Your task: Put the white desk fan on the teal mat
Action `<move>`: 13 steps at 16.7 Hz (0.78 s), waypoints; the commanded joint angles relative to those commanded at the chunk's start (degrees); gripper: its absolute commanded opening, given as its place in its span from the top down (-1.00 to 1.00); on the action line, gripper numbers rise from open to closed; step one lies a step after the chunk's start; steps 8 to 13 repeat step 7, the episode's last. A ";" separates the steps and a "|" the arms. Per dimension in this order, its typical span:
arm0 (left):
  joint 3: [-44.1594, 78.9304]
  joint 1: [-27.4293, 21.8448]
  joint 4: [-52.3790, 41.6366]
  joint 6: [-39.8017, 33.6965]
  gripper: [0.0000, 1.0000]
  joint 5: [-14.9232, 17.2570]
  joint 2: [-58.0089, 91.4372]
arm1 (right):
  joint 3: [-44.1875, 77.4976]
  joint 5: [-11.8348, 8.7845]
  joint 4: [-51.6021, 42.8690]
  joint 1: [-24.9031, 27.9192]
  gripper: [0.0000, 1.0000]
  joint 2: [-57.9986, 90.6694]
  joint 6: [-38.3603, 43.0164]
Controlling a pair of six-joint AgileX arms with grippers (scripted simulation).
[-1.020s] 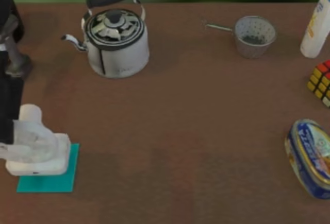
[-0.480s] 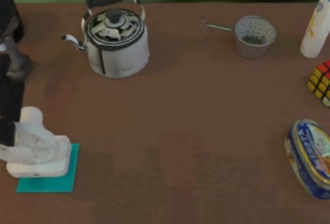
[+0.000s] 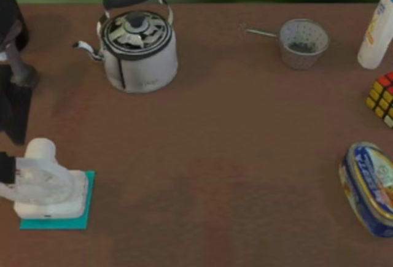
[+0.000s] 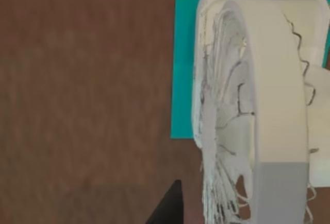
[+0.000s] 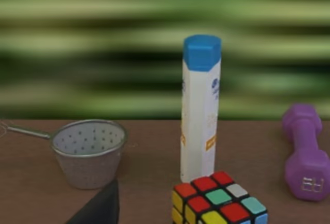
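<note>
1. Since a second ago the white desk fan (image 3: 44, 181) has shifted slightly away from the table's left edge and settled lower, and the left arm's dark body has drawn back from over it toward the left edge.
2. Now the fan stands upright with its rounded square base on the teal mat (image 3: 86, 202); a strip of mat shows along the base's right side and near edge, and the base overhangs the mat's left edge.
3. From the left wrist view the fan's cage ring (image 4: 242, 110) fills much of the picture, with the mat (image 4: 183, 64) showing beside the base.
4. The left gripper (image 3: 5, 167) is at the table's left edge, just beside the fan's cage; only a dark fingertip (image 4: 170, 208) shows in the wrist view, so I cannot tell how its jaws stand.
5. The right arm is out of the top view; its wrist camera looks across the table's right part, and whether its jaws are open or closed I cannot tell.
6. A white-and-black kettle (image 3: 138, 40) stands well apart from the fan, toward the far side.
7. On the right sit a metal strainer (image 3: 303, 43), a white bottle with a blue cap (image 5: 200, 108), a colour cube (image 5: 219, 201), a purple dumbbell (image 5: 305, 152) and a blue tin (image 3: 369, 187).
</note>
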 joint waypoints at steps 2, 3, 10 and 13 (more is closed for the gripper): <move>0.00 0.00 0.00 0.00 -1.00 0.00 0.00 | 0.00 0.00 0.00 0.00 -1.00 0.00 0.00; 0.00 0.00 0.00 0.00 -1.00 0.00 0.00 | 0.00 0.00 0.00 0.00 -1.00 0.00 0.00; 0.00 0.00 0.00 0.00 -1.00 0.00 0.00 | 0.00 0.00 0.00 0.00 -1.00 0.00 0.00; 0.00 0.00 0.00 0.00 -1.00 0.00 0.00 | 0.00 0.00 0.00 0.00 -1.00 0.00 0.00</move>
